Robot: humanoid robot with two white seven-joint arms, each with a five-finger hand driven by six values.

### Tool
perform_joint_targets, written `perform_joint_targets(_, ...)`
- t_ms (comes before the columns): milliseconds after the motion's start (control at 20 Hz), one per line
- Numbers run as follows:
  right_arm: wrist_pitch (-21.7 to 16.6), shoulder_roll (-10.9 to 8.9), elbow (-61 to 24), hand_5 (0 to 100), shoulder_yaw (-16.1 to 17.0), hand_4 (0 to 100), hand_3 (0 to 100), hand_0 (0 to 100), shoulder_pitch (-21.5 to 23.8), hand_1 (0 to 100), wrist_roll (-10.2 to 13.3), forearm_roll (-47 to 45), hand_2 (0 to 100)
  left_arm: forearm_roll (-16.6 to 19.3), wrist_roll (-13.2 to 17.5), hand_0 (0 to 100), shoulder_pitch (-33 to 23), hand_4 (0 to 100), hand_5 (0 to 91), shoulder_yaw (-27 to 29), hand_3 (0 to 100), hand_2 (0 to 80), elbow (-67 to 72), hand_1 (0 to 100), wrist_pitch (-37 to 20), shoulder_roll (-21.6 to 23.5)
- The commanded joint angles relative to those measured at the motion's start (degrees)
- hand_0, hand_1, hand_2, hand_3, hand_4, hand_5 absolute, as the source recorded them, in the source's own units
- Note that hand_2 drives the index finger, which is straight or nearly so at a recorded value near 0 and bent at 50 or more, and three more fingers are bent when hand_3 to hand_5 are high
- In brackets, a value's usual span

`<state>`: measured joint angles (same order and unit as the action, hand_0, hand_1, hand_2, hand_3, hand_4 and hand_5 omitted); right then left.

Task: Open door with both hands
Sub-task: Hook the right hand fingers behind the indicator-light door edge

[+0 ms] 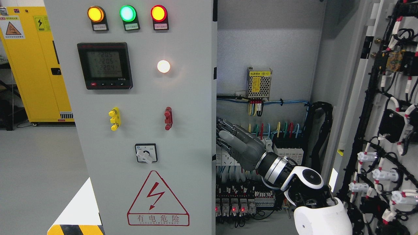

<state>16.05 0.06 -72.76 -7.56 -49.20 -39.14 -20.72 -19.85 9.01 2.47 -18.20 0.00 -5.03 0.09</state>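
Note:
The grey left door [147, 98] of the electrical cabinet stands closed or nearly so; it carries four lamps, a meter and a warning triangle. The right door [385, 130] is swung wide open to the right and shows black wiring on its inner face. My right hand [226, 138] reaches in from the lower right, in front of the open cabinet interior [267, 49]. Its fingers [233, 137] are stretched out straight, with the tips at the left door's right edge. I cannot tell whether they hook behind that edge. The left arm is out of view.
Inside the cabinet are a mesh power supply [259, 83], a row of breakers with coloured wires [287, 151] and relays with red lights [233, 207]. A yellow safety cabinet [36, 65] stands at the far left on the grey floor.

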Motion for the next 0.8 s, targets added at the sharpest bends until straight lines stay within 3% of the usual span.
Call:
perform_joint_targets(0,0.1,-1.03,0.4,0,0.8,0,0,0,-0.1,50,-0.8,-0.1,4,0.0,0.0,12,0.0,0,0.0,0.0,0,0.0,1.9,56,0.0,0.8)
perform_joint_targets(250,2.0,-1.03,0.5,0,0.8,0,0,0,-0.5,50,-1.2,-4.4,4,0.0,0.0,12,0.0,0,0.0,0.1,0,0.0,1.9,56,0.0,0.8)
perform_joint_targets(751,3.5,-1.03,0.2,0,0.5,0,0,0,-0.5,50,-2.8,-4.4,4,-0.1,0.0,12,-0.1,0,0.0,0.0,0,0.0,1.9,56,0.0,0.5)
